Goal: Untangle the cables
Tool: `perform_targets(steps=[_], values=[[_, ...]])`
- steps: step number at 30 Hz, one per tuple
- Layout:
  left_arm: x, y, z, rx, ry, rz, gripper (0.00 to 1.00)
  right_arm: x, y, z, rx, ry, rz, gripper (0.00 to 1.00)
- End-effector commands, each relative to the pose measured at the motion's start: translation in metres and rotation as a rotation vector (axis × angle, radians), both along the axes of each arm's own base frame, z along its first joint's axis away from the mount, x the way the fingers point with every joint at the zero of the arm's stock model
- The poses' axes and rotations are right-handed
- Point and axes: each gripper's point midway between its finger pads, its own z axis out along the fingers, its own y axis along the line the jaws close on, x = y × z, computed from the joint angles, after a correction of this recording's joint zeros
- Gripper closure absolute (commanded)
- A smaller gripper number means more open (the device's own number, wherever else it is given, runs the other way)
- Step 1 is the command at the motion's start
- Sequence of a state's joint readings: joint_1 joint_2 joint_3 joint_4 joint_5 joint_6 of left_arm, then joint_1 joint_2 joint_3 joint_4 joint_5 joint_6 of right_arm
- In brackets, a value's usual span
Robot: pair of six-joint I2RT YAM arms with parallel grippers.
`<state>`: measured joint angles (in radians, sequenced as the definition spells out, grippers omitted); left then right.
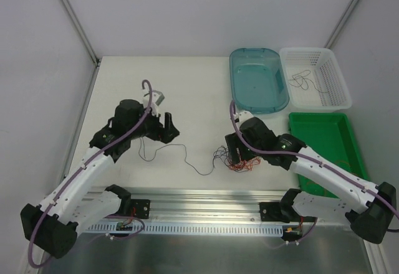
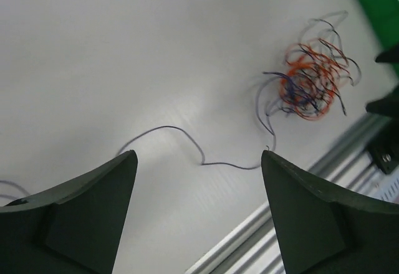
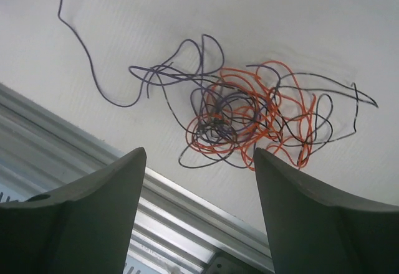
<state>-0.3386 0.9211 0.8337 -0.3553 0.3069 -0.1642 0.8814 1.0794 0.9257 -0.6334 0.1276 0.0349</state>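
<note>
Left claw (image 2: pixel 198 157) and right claw (image 3: pixel 199 152) stand apart, empty. One strand (image 2: pixel 168 129) lies stretched out before the left claw; the other cables (image 3: pixel 249 118) before the right claw lie knotted.

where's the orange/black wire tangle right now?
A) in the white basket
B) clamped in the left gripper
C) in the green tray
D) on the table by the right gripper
D: the tangle lies loose on the table, right in front of the right gripper, whose jaws stand open and grip nothing.
</note>
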Motion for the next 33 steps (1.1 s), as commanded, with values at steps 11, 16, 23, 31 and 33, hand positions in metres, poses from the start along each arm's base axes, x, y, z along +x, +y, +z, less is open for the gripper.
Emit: perform_targets(steps=[11,16,23,31,33], values=[[-0.086,-0.161,-0.097,0.161,0.1,-0.427,0.27,0.005,-0.064,0.02,0.158,-0.17,-0.38,0.13],[-0.077,-0.178,-0.117,0.191,0.155,-0.306,0.36,0.002,-0.065,0.016,0.177,-0.161,-0.389,0.12],[-0.078,-0.189,-0.145,0.204,0.15,-0.223,0.48,0.0,-0.06,0.007,0.198,-0.145,-0.377,0.12],[-0.085,-0.204,-0.167,0.203,0.188,-0.231,0.56,0.003,-0.054,0.002,0.196,-0.132,-0.37,0.12],[-0.086,-0.203,-0.172,0.21,0.2,-0.226,0.67,0.002,-0.052,0.0,0.198,-0.123,-0.364,0.12]])
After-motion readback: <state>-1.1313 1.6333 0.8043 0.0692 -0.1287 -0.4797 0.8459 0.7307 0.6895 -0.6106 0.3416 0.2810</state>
